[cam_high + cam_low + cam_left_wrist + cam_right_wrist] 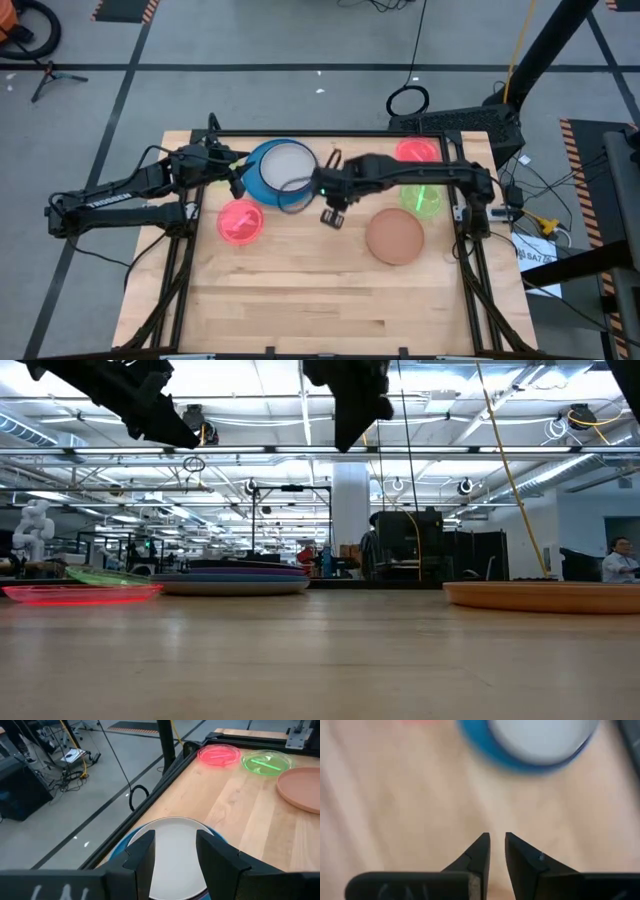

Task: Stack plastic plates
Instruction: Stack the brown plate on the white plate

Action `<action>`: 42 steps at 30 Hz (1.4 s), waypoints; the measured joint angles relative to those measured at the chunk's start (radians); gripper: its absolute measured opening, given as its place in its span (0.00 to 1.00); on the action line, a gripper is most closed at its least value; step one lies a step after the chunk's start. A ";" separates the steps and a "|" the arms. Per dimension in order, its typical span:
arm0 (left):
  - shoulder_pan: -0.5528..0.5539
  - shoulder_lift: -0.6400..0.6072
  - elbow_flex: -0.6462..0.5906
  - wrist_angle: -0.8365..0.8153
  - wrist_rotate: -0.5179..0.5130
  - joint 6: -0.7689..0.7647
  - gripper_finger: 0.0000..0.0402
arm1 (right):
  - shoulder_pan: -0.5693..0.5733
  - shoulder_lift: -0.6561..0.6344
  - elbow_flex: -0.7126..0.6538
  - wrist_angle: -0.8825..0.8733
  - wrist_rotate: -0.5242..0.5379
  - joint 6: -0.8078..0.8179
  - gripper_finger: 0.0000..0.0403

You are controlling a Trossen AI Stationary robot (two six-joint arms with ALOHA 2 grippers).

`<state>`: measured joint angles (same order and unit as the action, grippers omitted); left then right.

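A stack of plastic plates (280, 172) stands at the table's far side, left of the middle, a pale grey plate (175, 845) on top and a blue rim (485, 755) around it. Single plates lie apart: pink (240, 221) at the left, pink (418, 152) and green (422, 198) at the right, and tan (394, 236) nearer. My left gripper (175, 852) hovers open over the stack's left edge. My right gripper (496, 840) hangs above bare wood just right of the stack and nearer than it. Its fingers point down, a narrow gap apart, with nothing between them.
A black frame rail (330, 133) runs along the table's far edge and down both sides. Bare wood (320, 300) fills the near half. In the low view both arms (350, 400) hang high over the tabletop, with the stack (232, 580) and the tan plate (545, 595) below.
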<state>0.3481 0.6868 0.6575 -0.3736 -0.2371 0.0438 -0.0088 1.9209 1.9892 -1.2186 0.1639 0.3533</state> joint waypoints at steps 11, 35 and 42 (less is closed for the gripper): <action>0.000 0.000 0.000 -0.007 0.000 -0.023 0.37 | 0.189 0.020 -0.001 -0.185 -0.038 0.353 0.20; -0.003 0.000 0.000 0.036 0.000 0.003 0.37 | 0.252 0.038 -0.550 0.020 -0.190 0.663 0.29; -0.003 0.000 0.000 0.036 0.000 0.005 0.37 | 0.251 0.039 -0.589 0.128 -0.124 0.659 0.29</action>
<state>0.3454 0.6868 0.6575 -0.3378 -0.2371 0.0485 0.2417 1.9600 1.4000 -1.0907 0.0394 1.0126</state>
